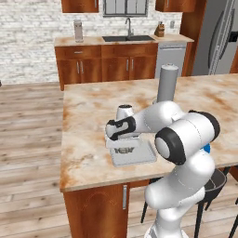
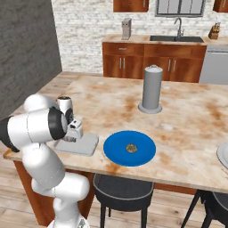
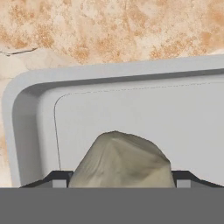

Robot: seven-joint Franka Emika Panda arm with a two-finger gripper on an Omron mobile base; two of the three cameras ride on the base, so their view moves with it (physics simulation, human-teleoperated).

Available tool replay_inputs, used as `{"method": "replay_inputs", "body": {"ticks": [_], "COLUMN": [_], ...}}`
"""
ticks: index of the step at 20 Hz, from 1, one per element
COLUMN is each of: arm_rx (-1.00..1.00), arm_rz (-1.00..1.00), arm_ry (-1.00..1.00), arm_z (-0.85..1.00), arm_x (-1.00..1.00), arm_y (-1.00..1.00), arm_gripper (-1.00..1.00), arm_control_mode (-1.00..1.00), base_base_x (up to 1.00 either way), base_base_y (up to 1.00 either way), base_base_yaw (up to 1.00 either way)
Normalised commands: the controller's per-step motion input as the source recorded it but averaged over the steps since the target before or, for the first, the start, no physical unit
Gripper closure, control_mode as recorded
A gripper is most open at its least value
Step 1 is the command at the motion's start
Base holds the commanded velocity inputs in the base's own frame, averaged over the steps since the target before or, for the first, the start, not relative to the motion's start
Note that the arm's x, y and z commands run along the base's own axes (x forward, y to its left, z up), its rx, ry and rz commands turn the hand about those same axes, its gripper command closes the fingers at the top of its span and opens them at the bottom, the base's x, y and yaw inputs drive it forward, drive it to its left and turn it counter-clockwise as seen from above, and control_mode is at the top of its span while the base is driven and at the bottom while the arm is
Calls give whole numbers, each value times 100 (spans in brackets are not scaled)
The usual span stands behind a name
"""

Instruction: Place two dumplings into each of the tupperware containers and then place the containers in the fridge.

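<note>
My gripper (image 1: pixel 123 145) hangs low over the light grey tupperware container (image 1: pixel 141 157) near the island's front left edge. It is shut on a lumpy tan-olive dumpling (image 3: pixel 120 159), which spans the whole gap between the two finger tips (image 3: pixel 59 179). In the hand view the container's rounded corner and raised rim (image 3: pixel 26 103) lie just beyond the dumpling. From the right base view the gripper (image 2: pixel 73 135) stands over the same container (image 2: pixel 87 144). A second dumpling (image 2: pixel 131 147) rests in the middle of the round blue plate (image 2: pixel 119 153). The steel fridge (image 1: pixel 218 37) is at the far right.
A tall grey cylinder (image 2: pixel 152 89) stands mid-island behind the blue plate. The edge of a light grey plate (image 2: pixel 224 153) shows at the right. Dark stools (image 2: pixel 120 189) sit under the island's near edge. The sink counter (image 1: pixel 128 38) runs along the back wall.
</note>
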Motion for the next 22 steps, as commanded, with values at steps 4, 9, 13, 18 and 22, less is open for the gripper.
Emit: {"method": "replay_inputs", "body": {"ticks": [4, 9, 13, 18, 22], "arm_rx": [0, 0, 0, 0, 0], "arm_rz": [0, 0, 0, 0, 0], "arm_ry": [0, 0, 0, 1, 0], "arm_z": [-13, -13, 0, 14, 41], "arm_x": [-1, 0, 0, -4, -20], "arm_y": [2, 4, 0, 0, -15], "arm_gripper": [100, -100, -100, -100, -100], "arm_control_mode": [-100, -100, -100, -100, -100], "base_base_x": [0, 0, 0, 0, 0], "base_base_y": [0, 0, 0, 0, 0], "base_base_yaw": [0, 0, 0, 0, 0]}}
